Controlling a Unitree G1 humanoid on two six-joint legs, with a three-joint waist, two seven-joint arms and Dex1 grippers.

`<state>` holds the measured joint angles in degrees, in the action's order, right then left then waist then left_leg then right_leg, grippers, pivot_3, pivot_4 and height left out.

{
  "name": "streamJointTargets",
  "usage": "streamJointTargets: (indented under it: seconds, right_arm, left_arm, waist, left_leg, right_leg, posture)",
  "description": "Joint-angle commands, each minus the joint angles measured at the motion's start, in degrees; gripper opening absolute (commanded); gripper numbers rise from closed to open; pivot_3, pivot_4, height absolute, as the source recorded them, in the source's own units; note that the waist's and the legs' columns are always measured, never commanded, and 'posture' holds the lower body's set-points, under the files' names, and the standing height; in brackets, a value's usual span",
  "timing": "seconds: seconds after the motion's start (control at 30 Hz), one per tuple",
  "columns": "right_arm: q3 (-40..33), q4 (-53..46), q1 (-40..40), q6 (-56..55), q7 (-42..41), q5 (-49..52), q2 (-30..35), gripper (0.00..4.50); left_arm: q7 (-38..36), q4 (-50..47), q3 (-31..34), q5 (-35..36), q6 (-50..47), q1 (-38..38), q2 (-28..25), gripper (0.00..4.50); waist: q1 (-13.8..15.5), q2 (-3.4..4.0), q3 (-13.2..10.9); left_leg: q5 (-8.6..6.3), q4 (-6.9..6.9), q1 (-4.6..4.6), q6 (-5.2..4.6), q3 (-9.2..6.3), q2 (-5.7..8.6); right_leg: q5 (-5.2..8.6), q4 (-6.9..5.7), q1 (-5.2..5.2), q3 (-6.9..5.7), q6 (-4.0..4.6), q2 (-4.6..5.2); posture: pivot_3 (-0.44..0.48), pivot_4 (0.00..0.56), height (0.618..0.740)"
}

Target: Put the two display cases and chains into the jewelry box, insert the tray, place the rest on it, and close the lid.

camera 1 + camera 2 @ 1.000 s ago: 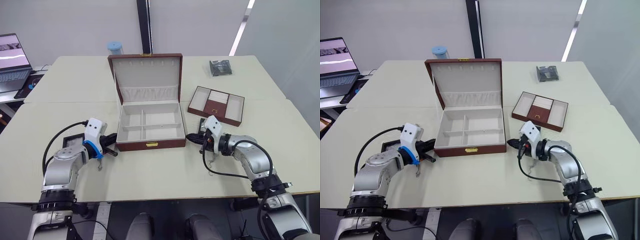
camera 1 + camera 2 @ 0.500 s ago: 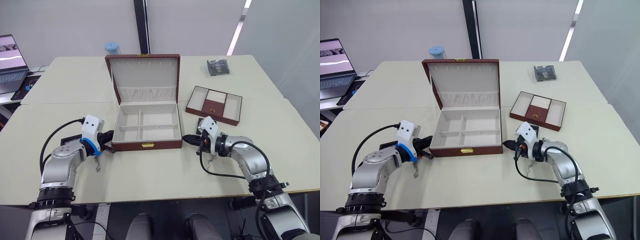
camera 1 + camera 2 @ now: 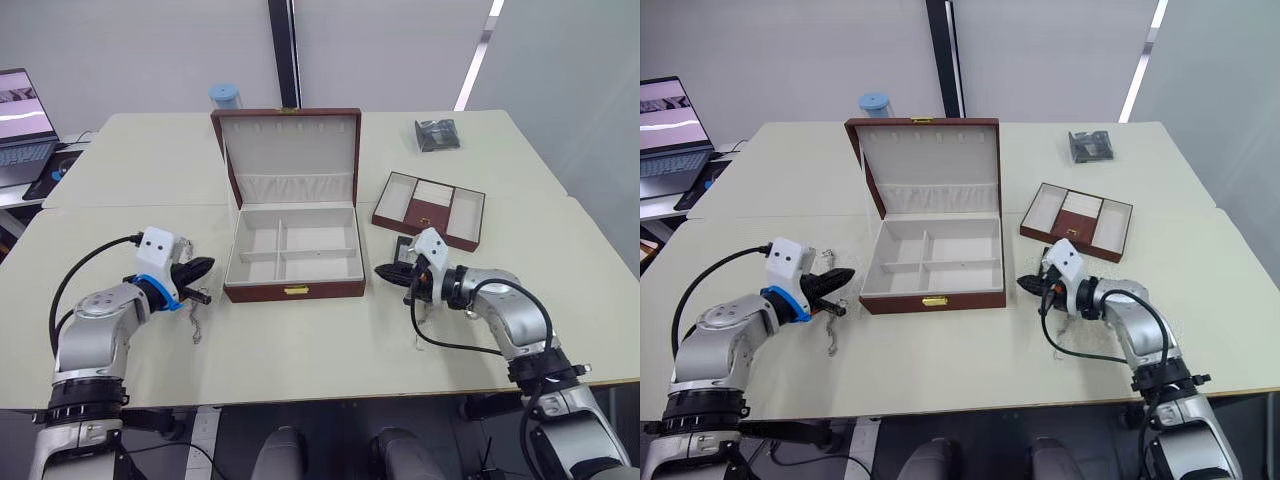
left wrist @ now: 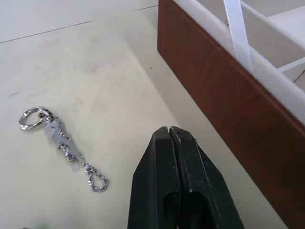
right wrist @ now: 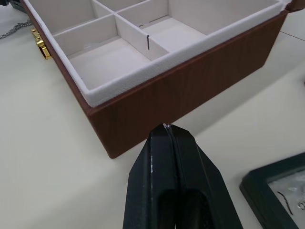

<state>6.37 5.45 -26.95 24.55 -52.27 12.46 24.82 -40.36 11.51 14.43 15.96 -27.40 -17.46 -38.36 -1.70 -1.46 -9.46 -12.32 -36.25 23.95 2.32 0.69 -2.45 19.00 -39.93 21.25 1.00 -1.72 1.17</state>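
Note:
The jewelry box (image 3: 293,290) stands open mid-table, its cream compartments empty and its lid (image 3: 288,150) upright behind. Left of the box's front corner my left gripper (image 3: 207,265) is shut and empty. One of the chains (image 4: 64,148) lies on the table just beside it, also seen as a chain (image 3: 195,325). Off the box's right front corner my right gripper (image 5: 166,126) is shut with nothing in it. A black display case (image 3: 402,247) lies just behind it, and its corner shows in the right wrist view. The tray (image 3: 430,210) sits to the right of the box.
A dark crinkled packet (image 3: 437,133) lies at the back right. A blue-lidded cup (image 3: 225,95) stands behind the lid. A laptop (image 3: 20,110) sits on a side desk at far left. A seam runs across the table behind the box.
My left gripper has drawn back to the left, away from the box's front corner. My right gripper has shifted slightly right. The chain on the table has stayed put.

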Motion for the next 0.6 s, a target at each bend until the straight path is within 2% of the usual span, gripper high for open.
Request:
streamJointTargets:
  seconds: [0.03, 0.13, 0.2, 0.3, 0.43, 0.5, 0.6]
  right_arm:
    - [-4.4, -6.1, 1.9, 1.7, -1.3, 4.0, 3.1, 0.01]
    - [-8.2, -9.9, 5.6, 3.4, -3.9, 7.7, 7.9, 0.01]
    - [-10.9, -11.0, 7.8, 4.8, -4.5, 9.3, 11.1, 0.00]
    - [-15.6, -10.1, 11.3, 5.5, -5.9, 10.7, 16.6, 0.57]
    - [-20.0, -7.6, 15.8, 3.8, -8.9, 10.8, 23.4, 1.76]
    - [-21.8, -6.4, 17.5, 2.8, -11.2, 11.4, 25.8, 2.11]
    - [-22.8, -2.5, 19.7, -0.9, -14.9, 9.9, 29.6, 2.91]
  left_arm:
    - [-1.4, -1.9, 3.9, 2.0, -0.1, 1.6, -3.1, 0.00]
    - [-4.3, -4.1, 7.6, 4.9, -1.9, 5.1, -6.3, 0.00]
    - [-5.9, -4.6, 10.2, 6.1, -2.5, 7.4, -8.7, 0.38]
    - [-9.8, -4.9, 14.1, 7.3, -2.9, 12.1, -13.2, 1.21]
    - [-13.6, -2.3, 18.3, 7.5, -1.2, 16.6, -17.9, 2.50]
    - [-15.0, -0.8, 19.5, 7.0, -0.4, 18.0, -19.8, 2.85]
    - [-16.3, 0.9, 20.5, 5.7, 0.7, 19.5, -21.9, 3.60]
  waist:
    - [0.0, 0.00, 0.0]
    - [0.0, 0.01, 0.0]
    - [0.0, 0.00, 0.0]
    - [0.0, 0.00, 0.0]
    - [0.0, 0.01, 0.0]
    - [0.0, 0.01, 0.0]
    - [0.0, 0.00, 0.0]
  left_leg:
    - [0.00, 0.00, 0.01, 0.00, -0.02, -0.01]
    - [0.00, 0.03, 0.02, 0.00, -0.01, -0.03]
    - [-0.01, 0.04, 0.01, 0.00, -0.01, -0.04]
    - [0.00, 0.04, -0.03, 0.00, -0.03, -0.07]
    - [-0.01, 0.08, -0.03, -0.01, -0.01, -0.04]
    - [-0.01, 0.08, -0.05, -0.01, -0.02, -0.05]
    - [-0.01, 0.11, -0.10, -0.01, 0.01, -0.10]
  right_leg:
    - [0.00, 0.01, 0.00, 0.01, 0.00, 0.00]
    - [0.00, 0.03, 0.01, 0.03, 0.00, 0.01]
    - [0.01, 0.05, 0.00, 0.04, 0.01, 0.02]
    - [0.01, 0.02, -0.03, 0.07, 0.02, 0.02]
    - [0.08, 0.06, -0.02, 0.07, 0.14, 0.04]
    - [0.09, 0.03, -0.03, 0.06, 0.16, 0.04]
    - [0.12, 0.02, -0.04, 0.06, 0.24, -0.01]
  posture:
    - [0.000, 0.150, 0.740]
    - [0.000, 0.150, 0.740]
    - [0.000, 0.150, 0.740]
    - [0.000, 0.150, 0.740]
    - [0.000, 0.150, 0.740]
    - [0.000, 0.150, 0.740]
    - [0.000, 0.150, 0.740]
